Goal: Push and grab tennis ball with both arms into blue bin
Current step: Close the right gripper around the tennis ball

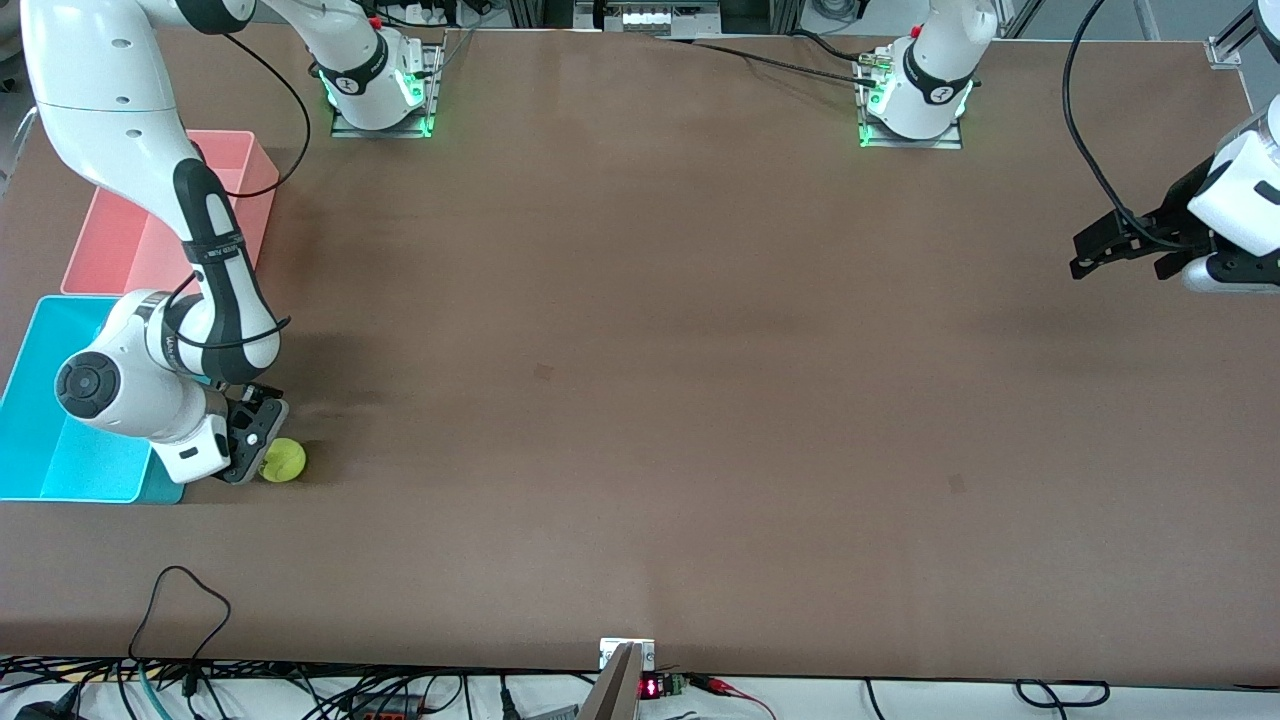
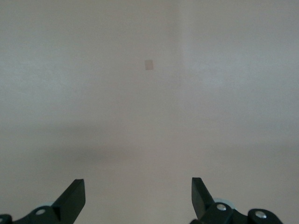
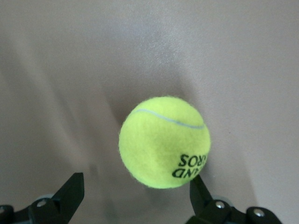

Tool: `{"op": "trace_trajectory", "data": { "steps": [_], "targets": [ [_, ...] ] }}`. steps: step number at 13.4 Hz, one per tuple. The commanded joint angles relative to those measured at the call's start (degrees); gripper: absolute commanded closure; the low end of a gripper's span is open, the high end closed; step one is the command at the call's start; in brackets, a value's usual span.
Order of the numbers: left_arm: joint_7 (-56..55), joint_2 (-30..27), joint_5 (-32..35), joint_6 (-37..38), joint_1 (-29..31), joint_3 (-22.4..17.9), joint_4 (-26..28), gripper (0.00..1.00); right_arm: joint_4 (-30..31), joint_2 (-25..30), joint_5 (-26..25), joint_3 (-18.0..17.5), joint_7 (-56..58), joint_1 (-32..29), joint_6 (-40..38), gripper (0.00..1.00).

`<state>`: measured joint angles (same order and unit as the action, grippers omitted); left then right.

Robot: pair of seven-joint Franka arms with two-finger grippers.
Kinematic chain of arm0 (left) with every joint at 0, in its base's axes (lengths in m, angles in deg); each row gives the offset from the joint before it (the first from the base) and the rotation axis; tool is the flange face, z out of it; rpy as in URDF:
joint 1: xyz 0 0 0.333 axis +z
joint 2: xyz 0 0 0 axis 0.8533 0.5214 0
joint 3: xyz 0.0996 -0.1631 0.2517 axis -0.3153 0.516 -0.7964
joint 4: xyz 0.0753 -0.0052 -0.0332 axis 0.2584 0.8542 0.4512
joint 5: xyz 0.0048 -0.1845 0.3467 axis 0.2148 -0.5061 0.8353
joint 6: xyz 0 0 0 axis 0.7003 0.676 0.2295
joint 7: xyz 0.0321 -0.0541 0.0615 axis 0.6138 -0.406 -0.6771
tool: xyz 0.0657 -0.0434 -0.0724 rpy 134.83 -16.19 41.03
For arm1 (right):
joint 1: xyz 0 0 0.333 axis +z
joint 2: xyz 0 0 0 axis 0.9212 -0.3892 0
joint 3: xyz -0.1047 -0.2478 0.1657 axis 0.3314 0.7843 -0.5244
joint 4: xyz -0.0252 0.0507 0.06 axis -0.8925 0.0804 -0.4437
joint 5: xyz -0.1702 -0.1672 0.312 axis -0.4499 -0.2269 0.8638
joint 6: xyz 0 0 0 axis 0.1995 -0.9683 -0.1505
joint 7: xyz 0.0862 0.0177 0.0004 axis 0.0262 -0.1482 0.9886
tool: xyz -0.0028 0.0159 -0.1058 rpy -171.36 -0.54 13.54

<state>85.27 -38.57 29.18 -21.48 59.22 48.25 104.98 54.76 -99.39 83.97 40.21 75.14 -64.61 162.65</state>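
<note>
A: Where is the tennis ball (image 1: 283,460) sitting?

B: It is lying on the brown counter (image 1: 640,400), just beside the corner of the blue bin (image 1: 40,440) that is nearest the front camera, at the right arm's end of the counter. The pink bin (image 1: 120,240) is standing farther from the camera, beside the blue one.

A: What is the right tool (image 1: 252,440) doing?

B: It is hanging low between the blue bin and the ball. In the right wrist view its fingers (image 3: 70,193) are spreading wide, released, and the ball (image 3: 164,141) is sitting just ahead of the gap, close to one fingertip. Nothing is being gripped.

A: And the left tool (image 1: 1110,255)?

B: That arm is waiting, its tool hovering over the left arm's end of the counter. Its fingers (image 2: 74,198) are standing apart, gripping nothing, over bare counter (image 2: 149,116).
</note>
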Motion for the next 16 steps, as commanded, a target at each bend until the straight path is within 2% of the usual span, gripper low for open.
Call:
{"op": "trace_trajectory", "data": {
  "steps": [1, 11, 16],
  "targets": [
    [1.43, 2.49, -0.21, -0.15, 1.11, -0.18, -2.8, 0.0, -2.79, -1.35, 1.11, -0.36, 1.22, -0.2, -0.55, 0.0],
    [1.43, 2.15, -0.21, 0.46, 1.11, 0.26, -3.06, 0.0, -3.06, -2.4, 1.11, -0.62, 0.78, 0.68, 3.06, 0.0],
    [1.6, 1.53, -0.3, 4.15, 1.2, 0.44, -3.15, 0.0, -3.15, -2.58, 1.11, -0.62, 0.69, 1.38, 3.93, 0.0]
  ]
}}
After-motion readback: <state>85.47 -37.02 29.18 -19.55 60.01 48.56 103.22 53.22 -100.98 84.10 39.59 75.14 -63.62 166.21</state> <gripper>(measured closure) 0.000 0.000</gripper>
